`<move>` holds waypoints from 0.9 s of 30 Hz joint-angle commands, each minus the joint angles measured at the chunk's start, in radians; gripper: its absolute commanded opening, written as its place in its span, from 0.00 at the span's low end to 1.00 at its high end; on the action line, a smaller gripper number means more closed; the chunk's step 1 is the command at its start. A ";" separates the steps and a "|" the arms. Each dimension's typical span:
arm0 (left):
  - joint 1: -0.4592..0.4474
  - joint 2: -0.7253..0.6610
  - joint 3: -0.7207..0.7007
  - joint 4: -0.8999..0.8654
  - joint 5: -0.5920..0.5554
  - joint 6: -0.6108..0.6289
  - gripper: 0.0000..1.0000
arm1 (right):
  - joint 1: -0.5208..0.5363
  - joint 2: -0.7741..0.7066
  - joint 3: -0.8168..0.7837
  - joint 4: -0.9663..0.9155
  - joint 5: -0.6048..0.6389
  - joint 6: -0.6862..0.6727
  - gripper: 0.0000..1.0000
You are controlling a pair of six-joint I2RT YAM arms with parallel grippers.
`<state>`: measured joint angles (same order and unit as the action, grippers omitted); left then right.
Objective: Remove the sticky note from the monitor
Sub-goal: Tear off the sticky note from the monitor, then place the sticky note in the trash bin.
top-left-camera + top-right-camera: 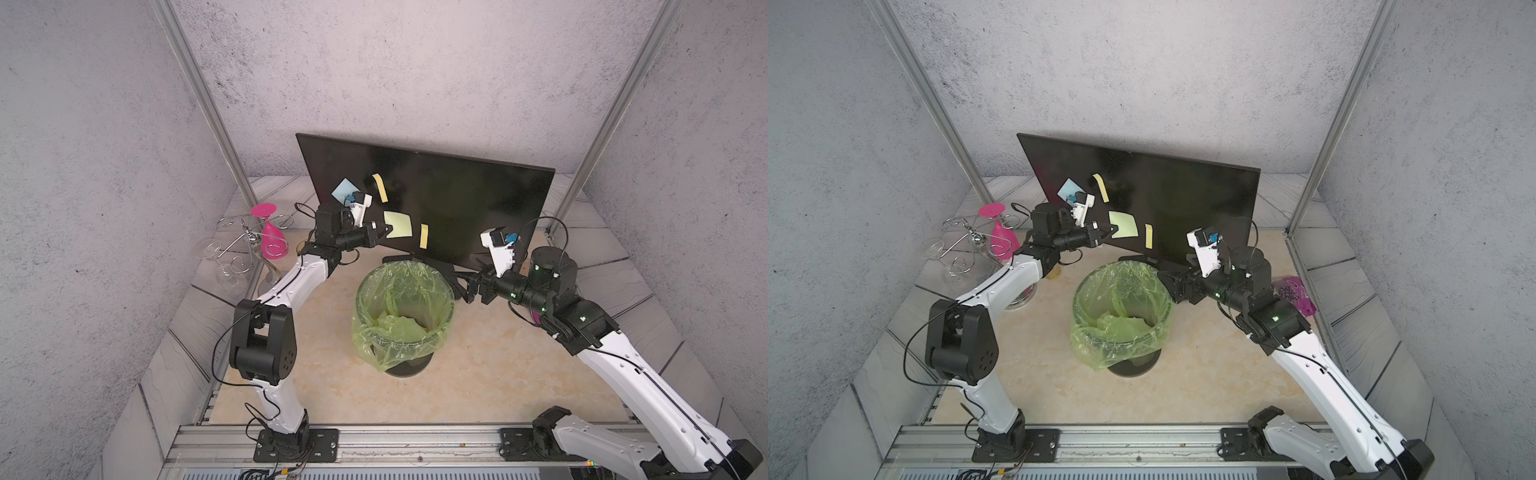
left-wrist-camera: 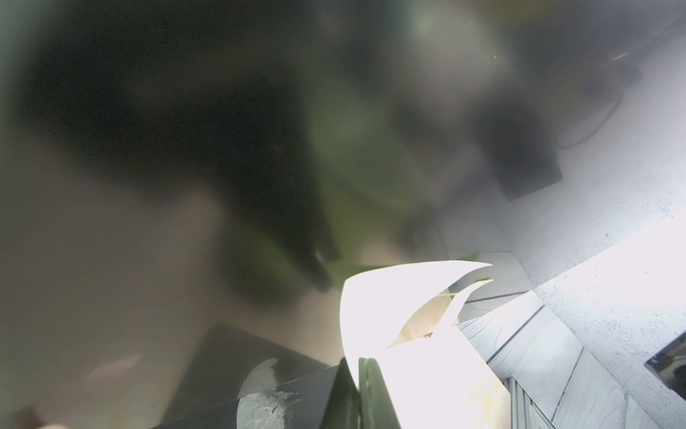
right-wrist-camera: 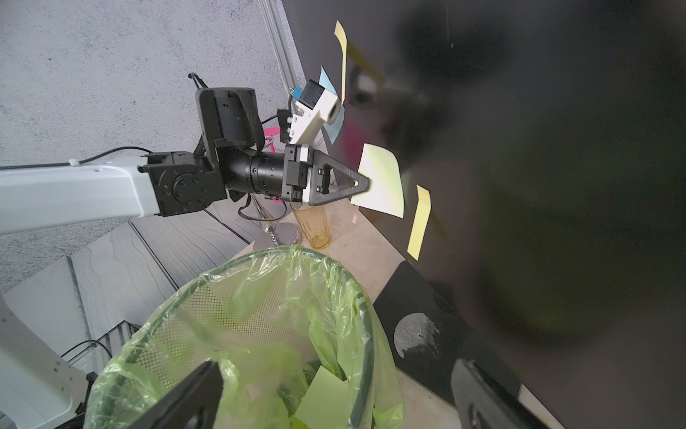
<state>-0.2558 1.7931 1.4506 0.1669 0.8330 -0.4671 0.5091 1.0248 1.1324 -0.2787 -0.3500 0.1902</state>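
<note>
The black monitor (image 1: pixel 457 195) (image 1: pixel 1175 187) stands at the back, tilted toward the bin. Several sticky notes cling to its left half. The pale green square sticky note (image 1: pixel 400 224) (image 1: pixel 1125 225) (image 3: pixel 384 182) has its left edge pinched in my left gripper (image 1: pixel 388 230) (image 1: pixel 1112 230) (image 3: pixel 365 184), which is shut on it. In the left wrist view the note (image 2: pixel 389 297) glares white, curling out from the closed jaws of the left gripper (image 2: pixel 358 366). My right gripper (image 1: pixel 467 286) (image 1: pixel 1173 286) (image 3: pixel 337 371) hangs open and empty at the bin's rim, near the monitor's stand (image 3: pixel 427 327).
A mesh bin (image 1: pixel 401 311) lined with a green bag sits mid-table and holds discarded notes. A blue note (image 1: pixel 344 189) and two yellow notes (image 1: pixel 380 188) (image 1: pixel 424 236) stay on the screen. A wire rack with glasses (image 1: pixel 249 237) and an amber cup (image 3: pixel 312 226) stand at the left.
</note>
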 commanded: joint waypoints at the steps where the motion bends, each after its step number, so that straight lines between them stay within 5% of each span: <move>1: -0.007 -0.037 0.004 -0.037 -0.014 0.039 0.00 | -0.004 0.004 -0.003 0.019 -0.012 0.003 0.99; 18: -0.020 -0.496 -0.124 -0.433 -0.182 0.169 0.00 | -0.003 0.009 0.017 0.014 -0.021 -0.003 0.99; 27: -0.192 -0.650 -0.157 -0.766 -0.225 0.295 0.00 | -0.004 0.017 0.057 -0.040 0.048 -0.016 0.99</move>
<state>-0.4084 1.1622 1.3235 -0.4423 0.6350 -0.2409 0.5091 1.0428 1.1461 -0.2962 -0.3405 0.1822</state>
